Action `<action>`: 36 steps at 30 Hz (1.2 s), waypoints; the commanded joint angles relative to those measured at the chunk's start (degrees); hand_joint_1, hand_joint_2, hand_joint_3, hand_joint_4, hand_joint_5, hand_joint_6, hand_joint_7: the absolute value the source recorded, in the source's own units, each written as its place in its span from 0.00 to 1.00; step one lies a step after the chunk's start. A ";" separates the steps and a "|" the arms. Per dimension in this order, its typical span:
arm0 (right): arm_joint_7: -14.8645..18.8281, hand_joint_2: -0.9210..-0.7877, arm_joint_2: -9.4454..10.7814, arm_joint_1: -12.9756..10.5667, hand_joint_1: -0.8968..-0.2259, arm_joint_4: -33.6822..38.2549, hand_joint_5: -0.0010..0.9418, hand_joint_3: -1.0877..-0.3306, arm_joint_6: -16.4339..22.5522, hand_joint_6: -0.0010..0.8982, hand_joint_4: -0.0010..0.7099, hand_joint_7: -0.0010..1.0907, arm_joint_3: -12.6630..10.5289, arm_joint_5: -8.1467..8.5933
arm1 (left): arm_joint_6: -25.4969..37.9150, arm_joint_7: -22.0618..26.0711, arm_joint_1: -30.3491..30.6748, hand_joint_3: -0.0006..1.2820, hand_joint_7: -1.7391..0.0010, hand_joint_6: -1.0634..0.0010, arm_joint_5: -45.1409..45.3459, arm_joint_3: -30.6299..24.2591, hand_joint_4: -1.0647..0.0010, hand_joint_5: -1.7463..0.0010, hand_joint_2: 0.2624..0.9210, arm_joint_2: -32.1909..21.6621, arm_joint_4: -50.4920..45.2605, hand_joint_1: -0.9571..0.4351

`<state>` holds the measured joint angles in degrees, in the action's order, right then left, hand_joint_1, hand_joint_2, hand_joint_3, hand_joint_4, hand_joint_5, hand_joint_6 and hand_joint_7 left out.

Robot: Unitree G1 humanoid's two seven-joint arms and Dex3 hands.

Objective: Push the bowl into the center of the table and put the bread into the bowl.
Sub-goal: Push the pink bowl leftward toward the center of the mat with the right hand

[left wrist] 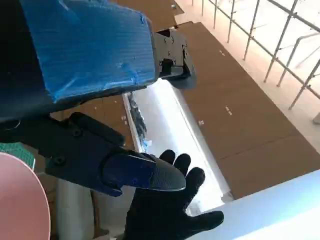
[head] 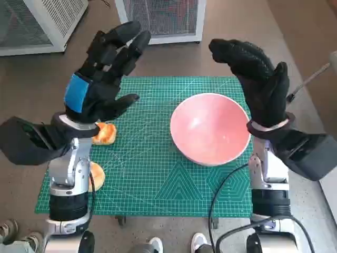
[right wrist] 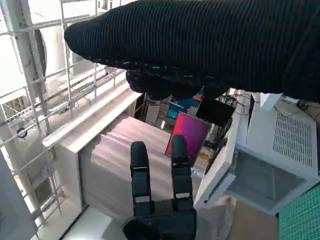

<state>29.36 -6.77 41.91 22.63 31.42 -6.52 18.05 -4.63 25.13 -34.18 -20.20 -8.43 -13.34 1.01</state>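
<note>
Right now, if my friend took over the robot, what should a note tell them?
Left hand: raised above the table, fingers spread, holds nothing.
Right hand: raised too, fingers apart, holds nothing.
Pink bowl: upright on the green mat, right of the middle, empty.
Bread: lies on the mat's left side, partly under the left arm; a second piece lies nearer the robot.
Done: nothing in the bowl yet.
Left: push the bowl to the center, then put the bread in it.

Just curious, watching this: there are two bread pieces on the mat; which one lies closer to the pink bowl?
The upper bread, just below the left hand; the other bread sits nearer the mat's front edge, beside the forearm.
</note>
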 commanded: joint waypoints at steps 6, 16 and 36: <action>0.29 0.00 -0.12 -0.62 0.31 0.22 0.00 0.57 -0.66 0.34 0.31 0.00 0.02 0.21 | -1.18 -0.09 -0.49 0.16 0.61 0.96 0.28 -0.01 0.79 1.00 1.00 0.01 0.30 0.30; 0.26 0.00 -0.21 -0.74 0.31 -0.17 0.00 0.57 -0.90 0.34 0.31 0.00 -0.01 0.25 | -0.40 -0.45 -0.21 0.16 0.61 0.96 -0.08 0.12 0.79 1.00 1.00 0.39 -0.25 0.30; 1.67 0.00 -3.75 0.02 0.33 6.73 0.00 0.56 0.43 0.32 0.29 0.00 -4.21 2.11 | -0.45 -1.75 0.76 0.16 0.61 0.97 0.65 0.16 0.78 1.00 1.00 0.05 -1.32 0.29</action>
<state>30.47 -8.27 42.24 25.48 31.74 -8.37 19.25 -4.49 23.97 -34.10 -20.15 -7.77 -12.98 0.67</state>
